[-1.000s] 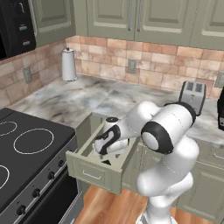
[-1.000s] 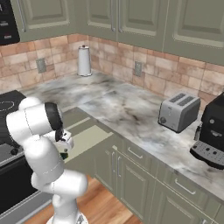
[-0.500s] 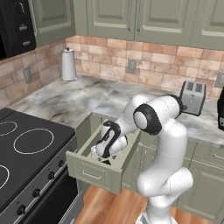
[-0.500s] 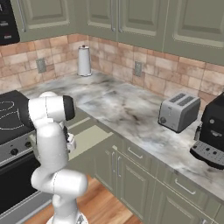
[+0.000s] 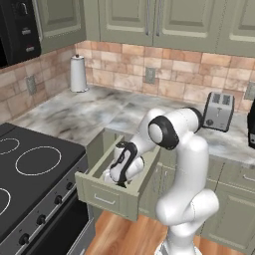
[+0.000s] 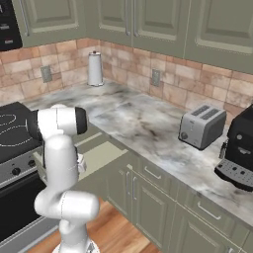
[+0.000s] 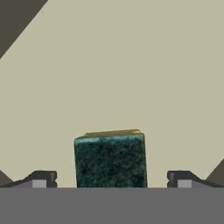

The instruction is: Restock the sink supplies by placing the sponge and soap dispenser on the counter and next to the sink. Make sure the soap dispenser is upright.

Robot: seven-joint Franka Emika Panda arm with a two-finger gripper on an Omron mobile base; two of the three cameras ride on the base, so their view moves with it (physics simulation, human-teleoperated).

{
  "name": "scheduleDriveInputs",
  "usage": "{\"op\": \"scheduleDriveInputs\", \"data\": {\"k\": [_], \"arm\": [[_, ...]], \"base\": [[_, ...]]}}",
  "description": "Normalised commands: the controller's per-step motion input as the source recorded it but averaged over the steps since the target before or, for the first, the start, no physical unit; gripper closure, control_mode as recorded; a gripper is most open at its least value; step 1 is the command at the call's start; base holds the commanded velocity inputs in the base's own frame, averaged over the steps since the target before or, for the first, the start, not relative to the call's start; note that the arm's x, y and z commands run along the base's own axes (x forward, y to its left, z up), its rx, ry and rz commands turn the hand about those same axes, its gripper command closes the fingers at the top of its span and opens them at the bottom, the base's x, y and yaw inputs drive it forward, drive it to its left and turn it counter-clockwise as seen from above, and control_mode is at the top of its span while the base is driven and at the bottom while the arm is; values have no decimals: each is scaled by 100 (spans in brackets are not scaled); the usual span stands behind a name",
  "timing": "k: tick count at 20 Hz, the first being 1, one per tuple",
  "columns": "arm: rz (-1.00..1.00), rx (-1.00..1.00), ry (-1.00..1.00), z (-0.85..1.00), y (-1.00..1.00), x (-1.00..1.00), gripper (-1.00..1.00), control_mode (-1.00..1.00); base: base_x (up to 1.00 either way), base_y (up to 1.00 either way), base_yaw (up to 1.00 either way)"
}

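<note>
Reaching down into the open drawer (image 5: 102,191) below the table (image 5: 74,117), just right of the stovetop (image 5: 30,169), I am holding my jaws spread wide, one fingertip (image 7: 41,179) on either side of the sponge (image 7: 110,159). It is lying on the pale drawer floor with its dark green layer toward me and a thin yellow edge behind, and neither fingertip is touching it.

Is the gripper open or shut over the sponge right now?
Open: the gripper's two fingertips stand apart on either side of the sponge, not touching it.
</note>
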Motion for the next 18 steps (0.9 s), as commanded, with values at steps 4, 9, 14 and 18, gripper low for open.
{"op": "scheduleDriveInputs", "data": {"k": [4,9,14,18], "arm": [[0,0,6,-1,0,0,-100,-100],[0,-2,6,-22,0,0,-100,-100],[0,-3,4,-34,0,0,-100,-100],[0,-1,0,-33,0,0,-100,-100]], "base": [[0,0,0],[0,0,0],[0,0,0],[0,0,0]]}}
